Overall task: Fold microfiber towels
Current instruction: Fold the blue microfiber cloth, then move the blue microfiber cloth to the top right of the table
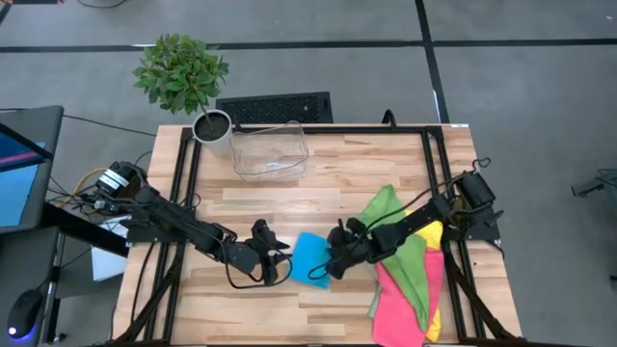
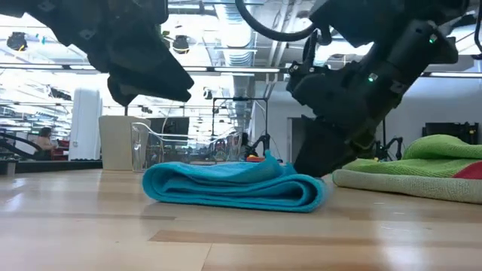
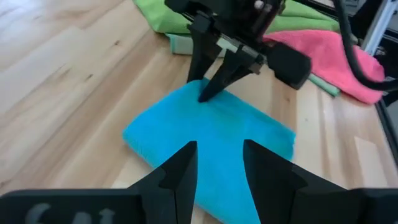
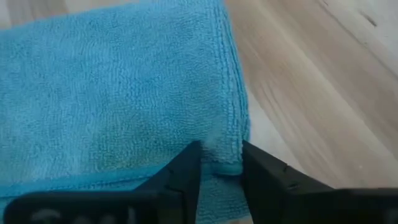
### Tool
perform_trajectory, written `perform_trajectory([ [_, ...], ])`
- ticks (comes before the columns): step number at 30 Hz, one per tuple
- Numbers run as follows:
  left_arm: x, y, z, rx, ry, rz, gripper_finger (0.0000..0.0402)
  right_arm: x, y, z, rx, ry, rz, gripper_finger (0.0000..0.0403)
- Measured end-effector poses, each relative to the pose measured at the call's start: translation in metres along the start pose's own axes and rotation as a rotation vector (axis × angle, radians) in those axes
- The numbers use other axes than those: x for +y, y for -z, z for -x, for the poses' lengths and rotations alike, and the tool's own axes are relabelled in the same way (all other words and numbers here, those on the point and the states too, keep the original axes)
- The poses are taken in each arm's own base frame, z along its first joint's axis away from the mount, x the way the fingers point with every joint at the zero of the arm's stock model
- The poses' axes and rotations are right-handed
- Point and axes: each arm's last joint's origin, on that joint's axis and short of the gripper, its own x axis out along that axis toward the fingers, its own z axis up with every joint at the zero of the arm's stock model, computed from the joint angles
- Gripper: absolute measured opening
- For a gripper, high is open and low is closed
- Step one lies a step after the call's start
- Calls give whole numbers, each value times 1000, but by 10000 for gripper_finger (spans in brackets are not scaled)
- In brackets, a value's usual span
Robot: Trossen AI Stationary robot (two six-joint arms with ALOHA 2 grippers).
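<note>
Folded blue towel (image 1: pixel 310 258) lies beside heaped green, pink towels (image 1: pixel 410 275).

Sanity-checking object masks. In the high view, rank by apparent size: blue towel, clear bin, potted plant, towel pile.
Largest to smallest in the high view:
1. Towel pile, green, pink and yellow, at the table's right side
2. Potted plant, counting its leaves
3. Clear bin
4. Blue towel, folded

Plant and bin look close; that order is unsure.

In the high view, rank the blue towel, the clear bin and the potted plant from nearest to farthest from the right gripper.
From the right gripper:
1. Blue towel, right at its fingertips, mid-table.
2. Clear bin, at the table's far edge.
3. Potted plant, beyond the bin at the far left corner.
</note>
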Motion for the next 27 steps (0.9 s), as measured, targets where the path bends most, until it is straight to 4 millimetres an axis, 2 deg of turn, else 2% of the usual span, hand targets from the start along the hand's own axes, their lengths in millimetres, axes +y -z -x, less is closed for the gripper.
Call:
perform_trajectory([
  [2,1,1,0,-15,9,8,120,1,-2,4,8,-14,3,124],
  [5,2,3,0,-3,0,4,120,6,-12,23,-35,-72,-9,126],
  [8,2,3,0,-9,4,5,120,16,-17,40,-125,-114,3,131],
  [11,2,3,0,-9,3,5,120,36,-15,42,-234,-215,73,132],
  [14,2,3,0,-5,1,2,120,51,-8,35,-294,-279,121,126],
  [19,2,3,0,-3,6,12,120,59,3,19,-303,-317,139,114],
  [24,2,3,0,-1,8,13,120,64,18,1,-245,-388,153,104],
  [27,2,3,0,0,9,19,120,63,32,-7,-171,-371,138,98],
])
